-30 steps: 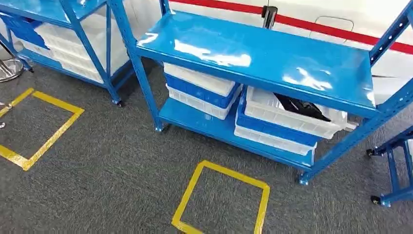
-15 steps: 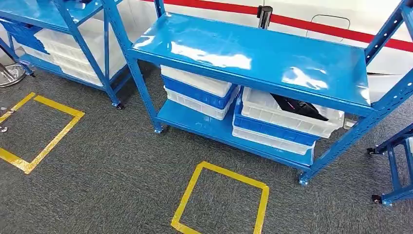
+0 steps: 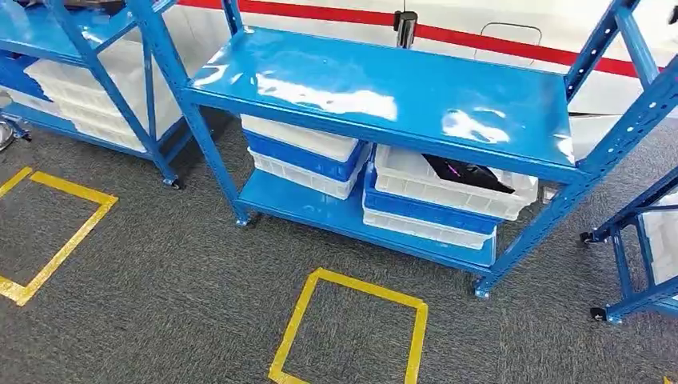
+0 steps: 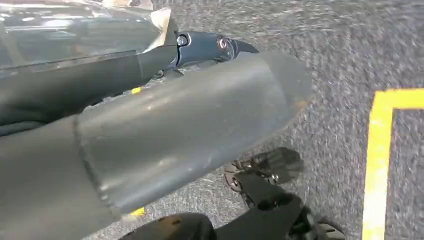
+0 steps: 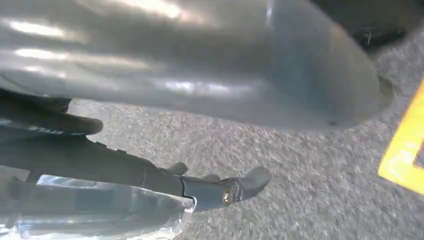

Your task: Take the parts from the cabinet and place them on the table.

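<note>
Head view looks down on a blue steel shelving cabinet (image 3: pixel 384 88) on castors, its glossy top shelf bare; on the lower shelf stand two stacks of white and blue plastic crates, and the top white crate on the right (image 3: pixel 448 188) holds the dark black parts (image 3: pixel 464 174). No desk shows. Judging by this, the robot stands back from the cabinet with the parts lying in their crate, which fits either walking up to fetch them or coming back for more. Reaching them calls for going low under the top shelf's front edge, between the slanted blue uprights. Grey carpet with a yellow taped square (image 3: pixel 352 328) gives open standing room in front. Wrist views show each robot hand, left (image 4: pixel 210 45) and right (image 5: pixel 225 192), hanging over carpet; I cannot tell how far either is open, though nothing shows in them.
</note>
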Robot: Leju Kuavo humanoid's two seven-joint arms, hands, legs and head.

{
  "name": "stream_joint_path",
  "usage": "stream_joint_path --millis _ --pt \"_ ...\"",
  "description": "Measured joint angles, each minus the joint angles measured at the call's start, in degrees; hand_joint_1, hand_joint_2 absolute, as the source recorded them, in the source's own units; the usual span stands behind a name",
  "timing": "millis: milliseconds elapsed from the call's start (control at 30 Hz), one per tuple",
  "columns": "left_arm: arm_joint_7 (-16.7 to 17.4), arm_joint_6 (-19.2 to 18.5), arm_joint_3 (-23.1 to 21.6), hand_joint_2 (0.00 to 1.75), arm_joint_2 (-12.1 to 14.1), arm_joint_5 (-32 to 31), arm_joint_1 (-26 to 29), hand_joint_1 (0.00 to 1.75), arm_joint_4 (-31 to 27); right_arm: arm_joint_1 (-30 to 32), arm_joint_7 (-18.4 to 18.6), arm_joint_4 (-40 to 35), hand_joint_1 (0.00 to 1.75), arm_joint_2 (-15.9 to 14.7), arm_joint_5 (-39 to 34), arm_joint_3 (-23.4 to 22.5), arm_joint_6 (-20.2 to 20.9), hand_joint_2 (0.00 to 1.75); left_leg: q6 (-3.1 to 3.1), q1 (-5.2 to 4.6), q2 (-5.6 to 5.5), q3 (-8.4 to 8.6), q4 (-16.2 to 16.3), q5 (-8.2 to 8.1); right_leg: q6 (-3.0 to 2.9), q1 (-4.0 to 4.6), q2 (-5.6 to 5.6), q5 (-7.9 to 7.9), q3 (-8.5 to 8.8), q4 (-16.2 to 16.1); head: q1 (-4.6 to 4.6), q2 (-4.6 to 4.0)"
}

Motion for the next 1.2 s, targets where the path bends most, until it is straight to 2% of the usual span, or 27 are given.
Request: stream_joint_path --millis 100,133,167,233,267,300,333,367,400,433,467,567,600,633,667,700,767,800,833,900,933,967,1000,1100,1133,1167,1200 --pt "0.04 -0.02 -0.04 0.0 -0.15 -0.02 -0.23 0.0 0.0 0.15 0.0 -0.02 0.0 -0.07 0.0 -0.04 -0.02 0.0 -0.47 0.77 0.53 0.58 0.17 -0.56 -1.4 0.17 1.71 -0.38 -0.08 0.24 -0.55 0.0" --pt "0.04 0.0 -0.04 0.0 -0.15 -0.02 -0.29 0.0 0.0 0.17 0.0 -0.02 0.0 0.02 0.0 -0.04 -0.02 0.0 -0.61 0.98 -1.6 0.24 1.45 -1.78 -1.66 0.16 2.04 -0.31 -0.04 0.21 -0.81 0.0" --pt "0.04 0.0 -0.04 0.0 -0.15 -0.02 -0.29 0.0 0.0 0.16 0.0 -0.02 0.0 0.0 0.0 -0.04 -0.02 0.0 -0.65 0.91 -3.19 -1.51 4.96 -3.95 -1.71 0.21 2.54 -0.34 -0.05 0.21 -0.89 0.0" --pt "0.04 0.0 -0.04 0.0 -0.13 -0.02 -0.18 0.0 0.0 0.14 0.0 -0.02 0.0 0.06 0.0 -0.04 -0.02 0.0 -0.71 0.75 -4.16 -6.61 14.5 -8.1 -2.16 0.54 3.63 -0.38 -0.12 0.21 -1.03 0.0" --pt "0.07 0.0 -0.04 0.0 -0.13 -0.02 -0.15 0.0 0.0 0.16 0.0 -0.02 0.0 0.06 0.0 -0.04 0.0 0.0 -0.55 0.73 -4.21 -8.87 18.11 -8.8 -2.21 0.73 4.3 -0.41 -0.11 0.22 -1.05 0.0" --pt "0.07 0.02 -0.07 0.0 -0.13 -0.02 -0.15 0.0 0.0 0.19 0.0 -0.02 0.0 0.06 0.0 -0.04 0.0 0.0 -0.28 0.67 -4.22 -9.9 18.98 -8.11 -2.24 0.92 4.94 -0.44 -0.04 0.22 -1.01 0.0" --pt "0.09 0.04 -0.07 0.0 -0.13 -0.02 -0.15 0.0 0.0 0.22 0.0 -0.02 0.0 0.06 0.09 -0.04 0.0 0.0 0.27 0.56 -4.33 -9.61 16.97 -5.79 -2.24 1.07 5.78 -0.44 0.09 0.22 -1.03 0.0" --pt "0.09 0.09 -0.04 0.0 -0.13 -0.09 -0.15 0.0 0.0 0.19 0.0 -0.02 0.0 0.06 0.13 -0.04 0.0 0.0 0.99 0.36 -4.76 -8.0 12.49 -2.57 -2.24 1.23 6.67 -0.43 0.24 0.21 -1.01 0.0" --pt "0.09 0.13 -0.07 0.0 -0.13 -0.09 -0.15 0.0 0.0 0.14 0.0 -0.02 0.0 0.09 0.24 -0.04 -0.02 0.0 1.69 0.06 -5.75 -6.13 7.87 0.1 -2.23 1.27 7.39 -0.43 0.36 0.19 -1.01 0.0" --pt "0.09 0.17 -0.04 0.0 -0.13 -0.09 -0.15 0.0 0.0 0.11 0.0 -0.02 0.0 0.15 0.33 -0.04 -0.02 0.0 2.52 -0.22 -8.3 -4.42 3.59 1.93 -2.22 1.19 8.04 -0.41 0.41 0.14 -1.03 0.0" --pt "0.11 0.24 -0.07 0.0 0.07 -0.09 -0.14 0.0 0.0 0.08 0.0 -0.02 0.0 0.35 0.39 -0.04 0.0 0.0 2.93 -0.18 -9.92 -4.05 2.94 1.17 -2.09 1.56 8.46 -0.37 0.3 0.18 -0.79 0.0" --pt "0.17 0.44 -0.11 0.0 0.0 -0.09 -0.29 0.0 -0.02 0.08 0.0 -0.02 0.0 0.46 0.46 -0.04 0.0 0.0 3.21 -0.99 -8.26 -3.87 2.46 1.28 -1.23 0.78 10.15 0.17 -0.06 -0.43 -1.16 0.0" --pt "0.17 0.48 -0.13 0.0 -0.06 -0.09 -0.39 0.0 -0.02 0.25 0.04 -0.02 0.0 0.46 0.46 -0.04 0.0 0.0 3.3 -1.0 -7.34 -3.13 1.04 2.03 -0.54 1.43 10.79 0.55 -0.52 -1.14 -1.09 0.0" --pt "0.2 0.48 -0.2 0.0 -0.11 -0.09 -0.43 0.0 -0.02 0.29 0.07 -0.02 0.0 0.46 0.46 -0.04 -0.02 0.0 2.95 -0.61 -6.34 -2.26 -0.2 2.94 -0.82 1.49 8.24 0.09 -0.58 0.07 -0.92 0.0" --pt "0.17 0.48 -0.24 0.0 -0.13 -0.09 -0.3 0.0 -0.02 0.14 0.11 -0.02 0.0 0.44 0.48 -0.07 0.0 0.0 3.33 -0.78 -5.93 -2.05 -1.01 3.12 -1.28 1.94 5.47 -1.53 -1.85 2.22 -0.68 0.0" --pt "0.18 0.55 -0.24 0.0 -0.11 -0.09 -0.19 0.0 0.0 -0.07 0.15 -0.02 0.0 0.37 0.55 -0.07 0.0 0.0 3.46 -0.99 -4.84 -2.07 -1.0 3.26 -1.8 1.93 4.11 -3.7 -3.97 6.27 -0.5 0.0" --pt "0.2 0.63 -0.24 0.0 -0.09 -0.07 0.0 0.0 0.0 -0.15 0.15 -0.02 0.0 0.31 0.63 -0.07 0.0 0.0 3.6 -1.36 -2.95 -2.11 -0.93 3.15 -1.91 1.9 3.21 -6.69 -7.66 14.07 -0.5 0.0" --pt "0.2 0.63 -0.24 0.0 -0.09 -0.07 -0.01 0.0 0.0 -0.1 0.13 -0.02 0.0 0.26 0.74 -0.07 0.0 0.0 3.61 -1.51 -2.18 -2.12 -0.9 3.12 -1.48 1.9 3.04 -6.9 -8.37 15.83 -0.46 0.0" --pt "0.2 0.63 -0.24 0.0 -0.11 -0.09 -0.02 0.0 0.0 0.05 0.18 -0.02 0.0 0.2 0.87 -0.07 0.0 0.0 3.62 -1.58 -1.45 -2.05 -0.9 3.08 -0.91 1.9 2.91 -6.02 -7.48 14.39 -0.46 0.0" --pt "0.22 0.63 -0.24 0.0 -0.15 -0.09 -0.01 0.0 0.0 0.1 0.17 -0.02 0.0 0.11 0.96 -0.07 -0.02 0.0 3.43 -1.61 -0.53 -1.85 -0.74 2.85 0.24 1.93 1.98 -2.34 -1.99 4.69 -0.42 0.0" --pt "0.24 0.68 -0.24 0.0 -0.15 -0.09 -0.05 0.0 0.0 0.06 0.17 -0.02 0.0 0.09 1.09 -0.06 -0.02 0.0 3.17 -1.68 -0.35 -1.79 -0.49 2.66 0.36 1.93 1.39 -0.93 1.05 -0.53 -0.44 0.0" --pt "0.3 0.74 -0.24 0.0 -0.15 -0.09 -0.1 0.0 0.0 -0.01 0.17 -0.04 0.0 0.09 1.31 -0.04 -0.15 0.0 2.84 -2.04 0.13 -2.04 -0.25 2.34 -0.44 2.1 0.72 -0.52 1.93 -1.98 -0.52 0.0" --pt "0.44 0.81 -0.24 0.0 -0.15 -0.09 -0.2 0.0 0.0 0.09 0.17 -0.04 0.0 0.09 1.46 -0.04 -0.2 0.0 2.54 -2.23 0.18 -1.96 -0.05 2.09 -1.09 2.24 0.97 -0.02 2.18 -2.38 -0.55 0.0" --pt "1.07 1.22 -0.24 0.0 -0.24 -0.02 -0.5 0.0 -0.02 0.19 0.17 -0.04 0.0 -0.02 1.62 -0.04 -0.46 0.0 1.92 -2.14 0.52 -1.67 -0.11 2.04 -2.11 1.95 1.32 0.11 1.7 -2.71 -0.52 0.0" --pt "1.16 1.33 -0.24 0.0 -0.22 0.02 -0.49 0.0 -0.02 0.17 0.17 -0.04 0.0 0.06 1.64 -0.06 -0.48 0.0 1.28 -1.69 -1.0 -1.97 0.69 1.48 -2.54 1.04 1.4 0.41 2.45 -3.02 -0.61 0.0" --pt "1.16 1.35 -0.26 0.0 -0.22 0.02 -0.47 0.0 -0.02 0.02 0.17 -0.04 0.0 0.06 1.64 -0.04 -0.52 0.0 0.92 -1.67 -2.86 -2.8 2.61 -0.29 -2.95 0.99 1.53 0.51 2.37 -3.02 -0.83 0.0" --pt "1.22 1.35 -0.26 0.0 -0.24 0.02 -0.39 0.0 0.0 -0.17 0.17 -0.04 0.0 0.11 1.64 -0.05 -0.57 0.0 0.6 -1.33 -3.94 -4.48 6.54 -2.84 -3.32 0.99 1.55 0.72 2.24 -3.02 -1.03 0.0"
